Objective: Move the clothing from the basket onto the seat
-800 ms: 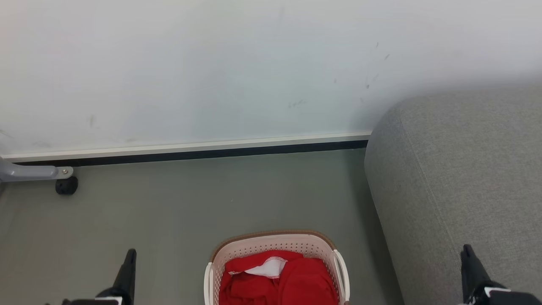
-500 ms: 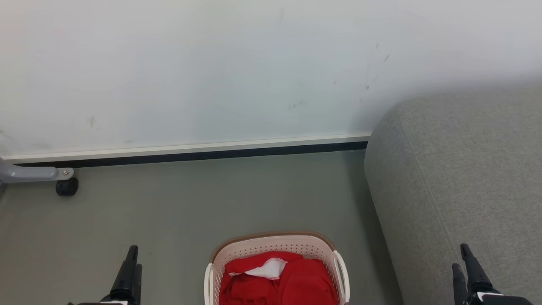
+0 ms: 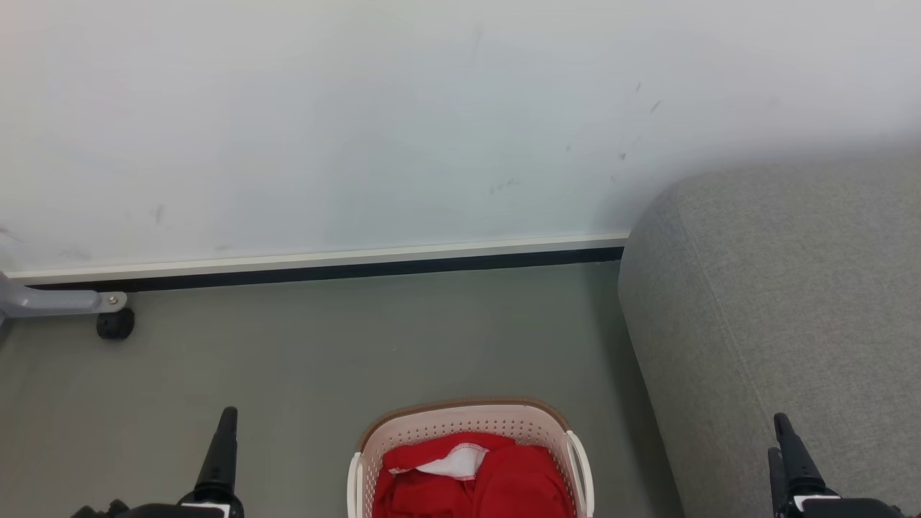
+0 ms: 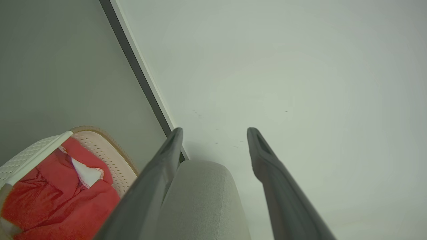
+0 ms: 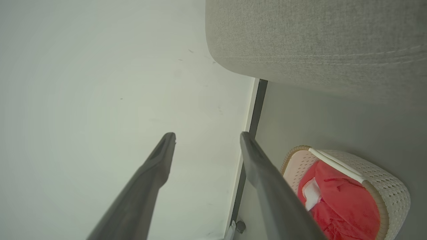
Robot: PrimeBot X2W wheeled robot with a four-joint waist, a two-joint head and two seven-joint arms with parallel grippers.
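The cream basket (image 3: pixel 460 422) with a brown rim stands on the floor at the bottom centre of the head view. The red clothing (image 3: pixel 504 482) with a white trim patch lies bunched inside it. The grey seat (image 3: pixel 791 288) rises just right of the basket. My left gripper (image 3: pixel 227 417) hovers left of the basket. In the left wrist view my left gripper (image 4: pixel 215 130) stands open and empty, with the basket (image 4: pixel 113 160) and clothing (image 4: pixel 50 196) beside it. My right gripper (image 3: pixel 777 435) is over the seat's front. In the right wrist view my right gripper (image 5: pixel 207 134) is open and empty too.
A white wall with a pale and dark baseboard (image 3: pixel 324 262) runs behind. A grey metal leg on a black caster (image 3: pixel 115 324) stands at the far left. Grey floor (image 3: pixel 360 345) lies between the wall and the basket.
The head view has tipped slightly, so the whole scene sits a little lower. Both grippers' fingers have crept up and inward a little. The basket and clothing lie as before.
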